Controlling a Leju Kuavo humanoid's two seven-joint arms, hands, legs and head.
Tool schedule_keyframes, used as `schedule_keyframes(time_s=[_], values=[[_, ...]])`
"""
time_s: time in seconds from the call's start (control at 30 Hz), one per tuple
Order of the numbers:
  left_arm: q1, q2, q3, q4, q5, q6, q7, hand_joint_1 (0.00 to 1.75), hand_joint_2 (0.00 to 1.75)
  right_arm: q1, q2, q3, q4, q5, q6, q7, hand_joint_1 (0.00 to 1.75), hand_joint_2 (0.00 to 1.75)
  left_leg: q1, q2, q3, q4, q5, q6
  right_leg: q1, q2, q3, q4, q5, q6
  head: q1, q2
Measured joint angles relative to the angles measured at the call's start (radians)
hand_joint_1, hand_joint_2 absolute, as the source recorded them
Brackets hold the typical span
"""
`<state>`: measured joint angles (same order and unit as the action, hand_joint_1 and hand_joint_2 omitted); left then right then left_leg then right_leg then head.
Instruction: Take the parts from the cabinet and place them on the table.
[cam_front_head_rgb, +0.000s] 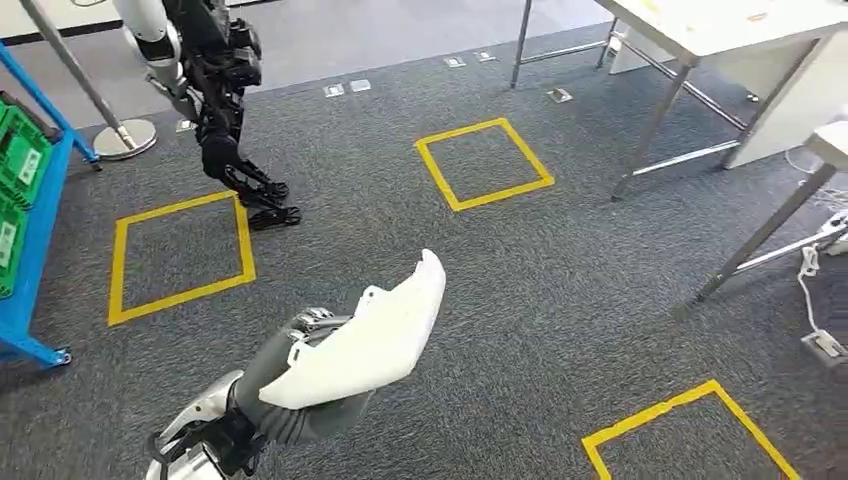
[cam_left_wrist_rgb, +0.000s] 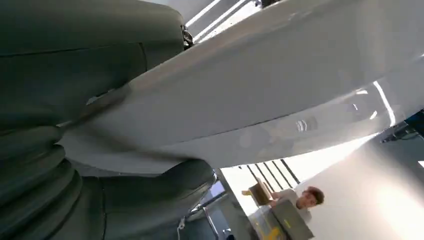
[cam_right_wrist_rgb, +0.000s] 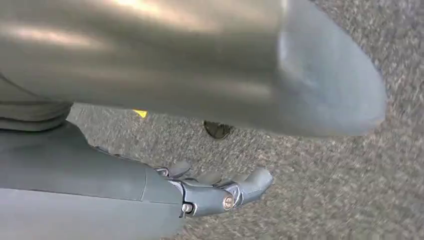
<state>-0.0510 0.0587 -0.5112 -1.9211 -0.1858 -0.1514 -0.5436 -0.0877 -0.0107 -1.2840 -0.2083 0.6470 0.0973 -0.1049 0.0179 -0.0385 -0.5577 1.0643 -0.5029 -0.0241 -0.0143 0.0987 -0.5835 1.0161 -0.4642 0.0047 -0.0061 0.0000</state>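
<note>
Carrying one white moulded part (cam_front_head_rgb: 365, 335) gripped in my left hand (cam_front_head_rgb: 300, 335), right hand (cam_right_wrist_rgb: 220, 192) empty with fingers loosely extended; bench (cam_front_head_rgb: 720, 25) not yet reached.

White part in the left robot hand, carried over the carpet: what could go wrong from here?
1. The white part sticks out well past the left robot hand, which grips it near one end; it could tilt or slip out while walking.
2. The table stands far off on slanted metal legs; the protruding end could catch one on approach.
</note>
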Motion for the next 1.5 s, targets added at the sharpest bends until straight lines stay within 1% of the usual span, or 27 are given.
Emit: schedule_keyframes(time_s=[0.03, 0.17, 0.2, 0.23, 0.27, 0.33, 0.37, 0.4, 0.47, 0.5, 0.53, 0.57, 0.67, 0.7, 0.77, 0.87, 0.93, 1.0, 1.03, 1.07, 1.2, 1.27, 1.3, 1.37, 1.4, 1.43, 1.5], values=[[-0.003, 0.0, 0.0, 0.0, 0.0, 0.0, 0.0, 1.75, 1.75, -0.002, 0.0, 0.0, 0.0, 0.0, 0.0, 0.0, 0.0, 0.0, 0.0, -0.031, 0.011, -0.029, -0.018, 0.003, 0.006, 0.011, -0.007, 0.009, -0.002, 0.011, 0.0, 0.0], [-0.006, -0.003, 0.0, -0.002, 0.0, -0.003, -0.001, 1.75, 1.75, 0.009, 0.0, 0.0, 0.0, 0.0, 0.001, 0.0, 0.0, 0.0, -0.01, -0.001, 0.01, -0.03, -0.013, 0.034, -0.007, 0.045, -0.019, -0.003, 0.01, 0.04, 0.0, 0.0], [-0.008, -0.005, 0.0, -0.002, 0.0, -0.005, -0.002, 1.75, 1.75, 0.011, 0.0, 0.0, 0.0, 0.0, 0.001, 0.0, 0.0, 0.0, -0.005, 0.015, 0.012, -0.038, -0.006, 0.046, -0.008, 0.011, -0.021, 0.008, 0.004, 0.041, 0.001, 0.0], [-0.006, -0.006, 0.0, -0.002, 0.0, -0.009, -0.005, 1.75, 1.75, 0.01, 0.001, 0.0, 0.0, 0.0, 0.0, 0.0, 0.0, 0.0, -0.007, 0.024, 0.012, -0.041, -0.005, 0.051, 0.0, -0.051, -0.039, 0.043, -0.021, 0.042, 0.009, 0.0], [-0.004, -0.005, 0.0, -0.002, 0.003, -0.009, -0.009, 1.75, 1.75, 0.006, 0.001, 0.0, 0.0, 0.0, 0.0, 0.0, 0.0, 0.0, -0.009, 0.035, 0.011, -0.041, -0.005, 0.054, 0.001, -0.076, -0.071, 0.107, -0.059, 0.044, 0.013, 0.0], [0.006, -0.002, 0.0, 0.003, 0.011, -0.016, -0.022, 1.75, 1.75, 0.0, 0.001, 0.0, 0.0, 0.001, 0.0, 0.002, 0.0, 0.0, -0.014, 0.066, 0.009, -0.04, -0.007, 0.057, 0.0, -0.087, -0.149, 0.269, -0.131, 0.046, 0.013, 0.0], [0.011, 0.0, 0.0, 0.006, 0.015, -0.021, -0.028, 1.75, 1.75, 0.001, 0.002, 0.0, 0.0, 0.002, 0.0, 0.003, 0.0, 0.0, -0.016, 0.08, 0.009, -0.04, -0.008, 0.059, 0.0, -0.088, -0.171, 0.314, -0.141, 0.046, 0.015, 0.0], [0.015, 0.002, 0.0, 0.007, 0.018, -0.024, -0.034, 1.75, 1.75, 0.003, 0.002, 0.0, 0.0, 0.003, 0.001, 0.003, 0.0, 0.0, -0.017, 0.091, 0.01, -0.04, -0.009, 0.06, 0.0, -0.088, -0.168, 0.31, -0.129, 0.045, 0.015, 0.0], [0.016, 0.005, 0.0, 0.009, 0.023, -0.036, -0.042, 1.75, 1.75, 0.005, 0.002, 0.0, 0.0, 0.005, 0.001, 0.003, 0.0, 0.0, -0.02, 0.114, 0.012, -0.04, -0.013, 0.059, 0.003, -0.099, -0.092, 0.172, -0.051, 0.038, 0.015, 0.0], [0.015, 0.005, 0.0, 0.008, 0.027, -0.039, -0.045, 1.75, 1.75, 0.004, 0.002, 0.0, 0.0, 0.008, 0.001, 0.003, 0.0, 0.0, -0.02, 0.124, 0.016, -0.039, -0.014, 0.057, 0.006, -0.119, -0.042, 0.084, -0.016, 0.032, 0.015, 0.0], [0.014, 0.005, 0.0, 0.008, 0.032, -0.042, -0.045, 1.75, 1.75, 0.002, 0.002, 0.0, 0.0, 0.01, 0.002, 0.003, 0.0, 0.0, -0.022, 0.133, 0.02, -0.039, -0.017, 0.054, 0.015, -0.181, -0.001, 0.007, -0.009, 0.022, 0.016, 0.0], [0.014, 0.005, 0.0, 0.008, 0.037, -0.048, -0.043, 1.75, 1.75, -0.002, 0.002, 0.0, 0.0, 0.011, 0.002, 0.004, 0.0, 0.0, -0.029, 0.143, 0.02, -0.038, -0.022, 0.047, 0.02, -0.189, -0.001, 0.001, -0.008, 0.015, 0.014, 0.0], [0.005, 0.005, -0.001, 0.006, 0.061, -0.075, -0.02, 1.75, 1.75, 0.0, 0.0, 0.0, 0.0, 0.014, 0.003, 0.012, 0.0, 0.0, -0.025, 0.17, 0.029, -0.046, -0.023, 0.033, 0.026, -0.151, -0.008, 0.001, -0.007, 0.003, 0.014, 0.0], [-0.002, 0.005, -0.001, 0.002, 0.068, -0.084, -0.013, 1.75, 1.75, 0.001, 0.0, 0.0, 0.0, 0.014, 0.003, 0.015, 0.0, 0.0, -0.027, 0.171, 0.026, -0.042, -0.03, 0.025, 0.011, -0.137, 0.0, -0.01, 0.002, -0.006, 0.014, 0.0], [-0.009, 0.005, -0.002, -0.003, 0.076, -0.095, -0.011, 1.75, 1.75, -0.002, 0.0, 0.0, 0.0, 0.014, 0.004, 0.016, 0.0, 0.0, -0.02, 0.071, 0.003, 0.029, -0.073, 0.016, 0.008, -0.118, 0.002, -0.014, 0.005, -0.013, 0.008, 0.0], [-0.008, 0.013, -0.003, 0.0, 0.077, -0.102, -0.01, 1.75, 1.75, -0.008, 0.0, 0.0, 0.0, 0.015, 0.009, 0.016, 0.0, 0.0, -0.015, 0.045, -0.107, 0.249, -0.169, 0.009, 0.007, -0.074, 0.0, -0.012, 0.005, -0.015, 0.002, 0.0], [-0.008, 0.016, -0.003, 0.001, 0.074, -0.102, -0.013, 1.75, 1.75, -0.003, 0.0, 0.0, 0.0, 0.015, 0.013, 0.016, 0.0, 0.0, -0.013, 0.045, -0.11, 0.238, -0.127, 0.007, 0.006, -0.044, 0.001, -0.01, 0.005, -0.015, 0.001, 0.0], [-0.011, 0.018, -0.003, 0.001, 0.07, -0.101, -0.018, 1.75, 1.75, -0.003, 0.001, 0.0, 0.0, 0.015, 0.014, 0.016, 0.0, 0.0, -0.008, 0.031, -0.039, 0.078, -0.031, 0.007, 0.003, -0.016, 0.003, -0.005, 0.003, -0.008, 0.0, 0.0], [-0.014, 0.019, -0.003, 0.001, 0.07, -0.101, -0.02, 1.75, 1.75, -0.003, 0.001, 0.0, 0.0, 0.015, 0.014, 0.016, 0.0, 0.0, -0.001, -0.01, -0.002, -0.007, 0.003, 0.005, 0.001, -0.003, 0.0, -0.001, 0.001, -0.002, -0.001, 0.0], [-0.016, 0.021, -0.003, 0.003, 0.069, -0.101, -0.022, 1.75, 1.75, -0.005, 0.001, 0.0, 0.0, 0.014, 0.014, 0.016, 0.0, 0.0, 0.001, -0.047, 0.005, -0.032, -0.014, 0.006, 0.006, 0.009, -0.008, 0.009, -0.001, 0.008, -0.002, 0.0], [-0.021, 0.022, -0.003, 0.006, 0.069, -0.101, -0.025, 1.75, 1.75, 0.006, 0.001, 0.0, 0.0, 0.014, 0.014, 0.016, 0.0, 0.0, -0.007, -0.007, 0.004, -0.032, -0.004, 0.037, -0.006, 0.047, -0.02, -0.004, 0.012, 0.037, 0.0, 0.0], [-0.023, 0.021, -0.003, 0.008, 0.068, -0.101, -0.032, 1.75, 1.75, 0.006, 0.002, 0.0, 0.0, 0.014, 0.014, 0.014, 0.0, 0.0, -0.004, 0.019, 0.007, -0.041, 0.0, 0.051, 0.001, -0.047, -0.044, 0.053, -0.026, 0.04, 0.009, 0.0], [-0.023, 0.021, -0.003, 0.009, 0.068, -0.101, -0.036, 1.75, 1.75, 0.002, 0.002, 0.0, 0.0, 0.014, 0.014, 0.012, 0.0, 0.0, -0.007, 0.032, 0.006, -0.041, 0.0, 0.054, 0.002, -0.071, -0.079, 0.122, -0.064, 0.043, 0.012, 0.0], [-0.022, 0.021, -0.003, 0.015, 0.068, -0.101, -0.039, 1.75, 1.75, -0.003, 0.002, 0.0, 0.0, 0.014, 0.016, 0.008, 0.0, 0.0, -0.01, 0.063, 0.005, -0.04, -0.002, 0.058, 0.002, -0.087, -0.158, 0.286, -0.135, 0.045, 0.013, 0.0], [-0.022, 0.021, -0.003, 0.018, 0.068, -0.101, -0.04, 1.75, 1.75, -0.001, 0.002, 0.0, 0.0, 0.014, 0.017, 0.008, 0.0, 0.0, -0.011, 0.076, 0.005, -0.04, -0.003, 0.058, 0.002, -0.089, -0.18, 0.333, -0.146, 0.045, 0.013, 0.0], [-0.022, 0.021, -0.003, 0.02, 0.067, -0.101, -0.041, 1.75, 1.75, 0.002, 0.002, 0.0, 0.0, 0.013, 0.017, 0.006, 0.0, 0.0, -0.012, 0.089, 0.005, -0.04, -0.004, 0.058, 0.002, -0.09, -0.176, 0.327, -0.13, 0.044, 0.014, 0.0], [-0.023, 0.021, -0.003, 0.022, 0.063, -0.101, -0.043, 1.75, 1.75, 0.005, 0.002, 0.0, 0.0, 0.013, 0.017, 0.003, 0.0, 0.0, -0.012, 0.11, 0.009, -0.039, -0.007, 0.056, 0.003, -0.1, -0.101, 0.191, -0.055, 0.039, 0.015, 0.0]])
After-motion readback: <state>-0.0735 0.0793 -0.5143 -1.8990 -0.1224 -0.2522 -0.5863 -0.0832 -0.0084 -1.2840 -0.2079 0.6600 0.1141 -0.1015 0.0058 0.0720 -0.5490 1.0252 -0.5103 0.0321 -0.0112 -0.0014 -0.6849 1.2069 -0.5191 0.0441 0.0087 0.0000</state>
